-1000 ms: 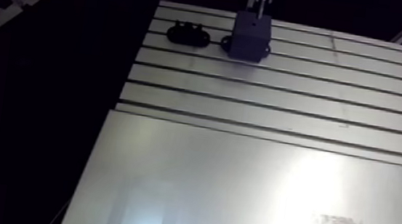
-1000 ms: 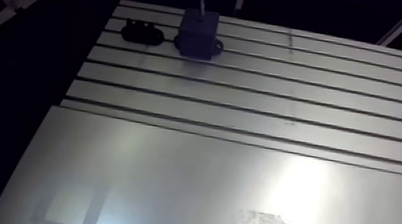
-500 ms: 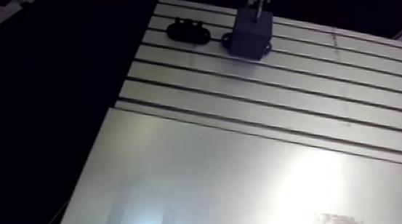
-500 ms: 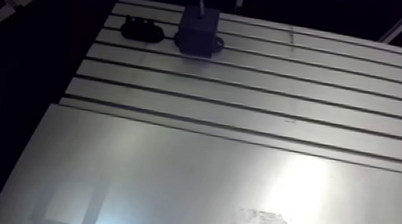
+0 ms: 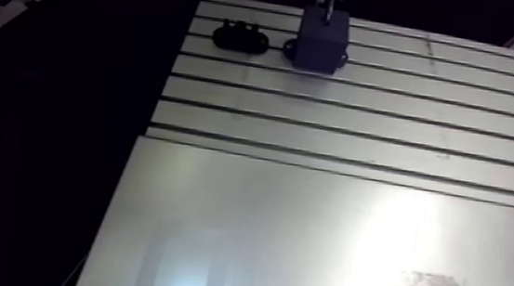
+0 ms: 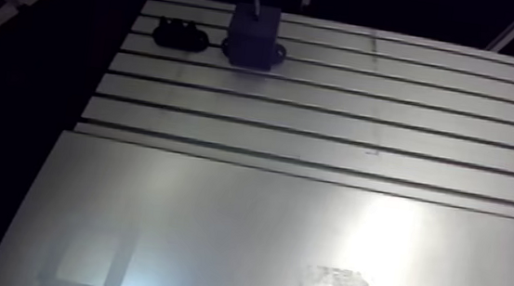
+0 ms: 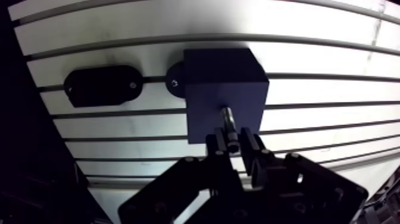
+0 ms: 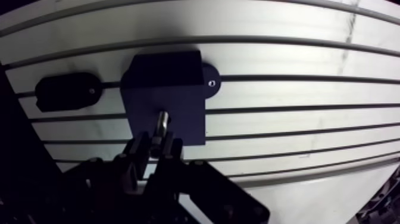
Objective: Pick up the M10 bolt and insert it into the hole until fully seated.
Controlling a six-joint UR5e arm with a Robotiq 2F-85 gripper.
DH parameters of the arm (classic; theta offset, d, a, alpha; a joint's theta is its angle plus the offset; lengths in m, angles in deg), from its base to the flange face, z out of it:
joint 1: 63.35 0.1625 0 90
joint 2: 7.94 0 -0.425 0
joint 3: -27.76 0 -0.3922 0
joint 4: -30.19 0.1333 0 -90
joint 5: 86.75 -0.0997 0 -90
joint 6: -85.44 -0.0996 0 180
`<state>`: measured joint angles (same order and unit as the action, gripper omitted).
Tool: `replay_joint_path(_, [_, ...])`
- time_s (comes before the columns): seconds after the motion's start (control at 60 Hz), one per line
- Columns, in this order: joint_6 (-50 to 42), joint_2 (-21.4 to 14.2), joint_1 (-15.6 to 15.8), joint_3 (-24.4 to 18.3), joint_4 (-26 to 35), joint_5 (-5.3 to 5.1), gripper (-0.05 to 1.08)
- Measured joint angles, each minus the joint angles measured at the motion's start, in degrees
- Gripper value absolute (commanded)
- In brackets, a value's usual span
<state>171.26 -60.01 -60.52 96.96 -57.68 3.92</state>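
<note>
The claw (image 7: 233, 142) pinches the bolt (image 7: 228, 122): in the wrist view its two fingers (image 7: 218, 144) stand close on either side of the shaft and press against it, with only a narrow gap between them. The bolt's gripped end is buried between the fingers, so its head cannot be made out. Its free end meets the top face of the dark block (image 7: 214, 77), and the hole shows as a dark spot just beside the tip, so the bolt is not in it. The block stands on the slotted table (image 7: 327, 59), with a round foot showing at one side and a small screw in it; any foot on the far side is hidden by the block. Beside that foot, and apart from it, lies a black oval piece (image 7: 102, 85) across a slot; its surface is too dark to read beyond a faint screw at each end. In the arm view the claw is cut off by the top edge, leaving only thin pale strips above the block, and bolt and fingers cannot be told apart there. Nearer the camera a smooth sheet (image 5: 243, 209) covers the table, washed out by bright glare.
</note>
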Motion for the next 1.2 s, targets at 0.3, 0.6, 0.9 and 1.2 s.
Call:
replay_joint_path(0.3, [0.01, -0.07, 0.13, 0.33, 0.00, -0.08, 1.08])
replay_joint_path(0.6, [0.01, -0.33, 0.16, 0.75, 0.01, -0.03, 1.08])
replay_joint_path(0.9, [-0.10, -0.70, 0.13, 0.74, -0.11, 0.15, 1.08])
replay_joint_path(1.2, [-0.05, -0.85, 0.09, 0.51, -0.11, 0.16, 1.08])
